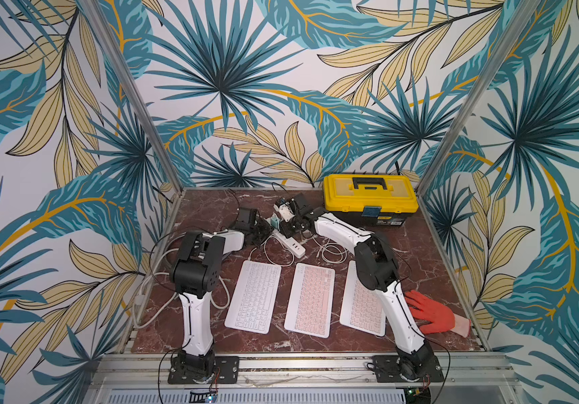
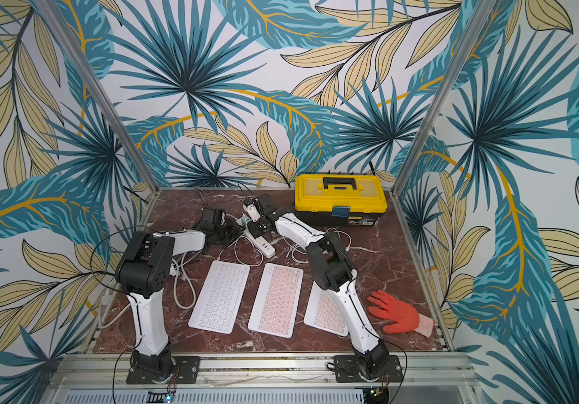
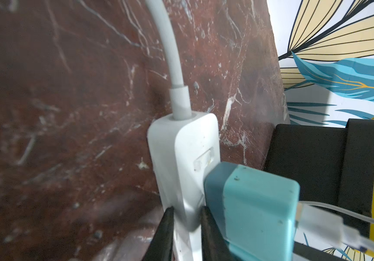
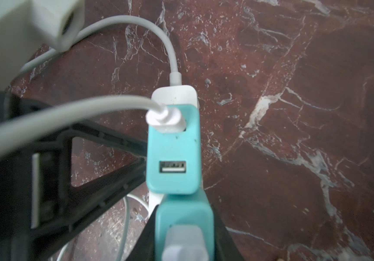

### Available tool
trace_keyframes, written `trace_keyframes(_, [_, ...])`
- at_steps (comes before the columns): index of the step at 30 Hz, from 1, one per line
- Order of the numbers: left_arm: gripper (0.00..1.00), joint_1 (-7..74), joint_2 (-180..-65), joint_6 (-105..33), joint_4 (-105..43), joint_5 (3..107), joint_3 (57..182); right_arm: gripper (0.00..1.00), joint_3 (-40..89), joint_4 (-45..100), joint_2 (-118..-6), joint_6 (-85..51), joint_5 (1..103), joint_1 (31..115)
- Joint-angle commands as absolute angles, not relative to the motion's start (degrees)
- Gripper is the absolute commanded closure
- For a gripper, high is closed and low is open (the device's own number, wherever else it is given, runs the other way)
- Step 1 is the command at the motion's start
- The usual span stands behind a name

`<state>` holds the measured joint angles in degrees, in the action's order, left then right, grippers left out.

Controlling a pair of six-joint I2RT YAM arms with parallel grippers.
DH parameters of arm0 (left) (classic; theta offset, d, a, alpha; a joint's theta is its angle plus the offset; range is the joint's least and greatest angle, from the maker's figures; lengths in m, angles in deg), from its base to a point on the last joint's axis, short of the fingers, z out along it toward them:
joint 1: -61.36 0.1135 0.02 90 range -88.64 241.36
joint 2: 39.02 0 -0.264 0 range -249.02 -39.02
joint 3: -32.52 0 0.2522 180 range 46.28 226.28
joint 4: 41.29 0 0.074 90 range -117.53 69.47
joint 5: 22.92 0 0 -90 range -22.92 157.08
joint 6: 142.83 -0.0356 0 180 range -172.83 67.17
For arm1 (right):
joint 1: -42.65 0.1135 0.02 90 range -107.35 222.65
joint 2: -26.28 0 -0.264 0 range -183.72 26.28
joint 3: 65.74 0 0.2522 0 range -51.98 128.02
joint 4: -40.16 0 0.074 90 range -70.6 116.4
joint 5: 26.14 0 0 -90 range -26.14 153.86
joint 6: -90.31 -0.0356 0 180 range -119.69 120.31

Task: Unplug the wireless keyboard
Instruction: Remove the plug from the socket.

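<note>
Now the left tool (image 3: 187, 217) pinches the strip (image 3: 181, 144) toward the desk's (image 1: 420, 252) back edge. The right tool (image 4: 182, 226) seems clamped on the charger (image 4: 181, 214) standing up from it, so the pull runs straight off the strip's face.

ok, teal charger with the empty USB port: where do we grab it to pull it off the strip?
Likely the teal charger by its two flat long sides, coming straight down over the port face, jaws across the narrow width. It stands upright off the power strip; the cable plug and second charger crowd its ends.
</note>
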<state>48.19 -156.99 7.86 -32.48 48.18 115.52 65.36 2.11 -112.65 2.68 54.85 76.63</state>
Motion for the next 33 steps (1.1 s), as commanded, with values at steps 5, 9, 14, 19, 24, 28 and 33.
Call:
trace_keyframes(5, [0.79,46.64,-162.03,8.05,-20.08,50.37,111.54,0.73,61.47,6.10,-106.26,11.56,61.06,82.68])
trace_keyframes(9, [0.79,46.60,-161.99,8.12,-20.11,50.46,111.63,0.74,61.33,5.48,-106.02,11.83,63.25,82.74])
trace_keyframes(14, [0.79,46.68,-161.86,8.03,-20.13,50.46,111.47,0.74,61.18,6.80,-104.78,2.16,52.62,79.15])
trace_keyframes(19, [0.79,46.60,-162.13,7.76,-20.08,50.03,111.75,0.74,60.76,12.35,-104.15,-8.68,40.34,75.40])
trace_keyframes(24, [0.79,46.60,-161.99,7.34,-20.11,50.05,111.69,0.74,59.79,18.36,-104.34,-15.85,33.39,73.38])
trace_keyframes(28, [0.79,46.65,-162.14,7.25,-20.09,49.80,111.76,0.74,61.14,11.87,-103.51,-8.56,38.65,75.25])
trace_keyframes(33, [0.79,46.62,-162.57,7.46,-20.14,49.17,112.20,0.74,61.15,6.85,-102.26,2.92,49.65,79.11])
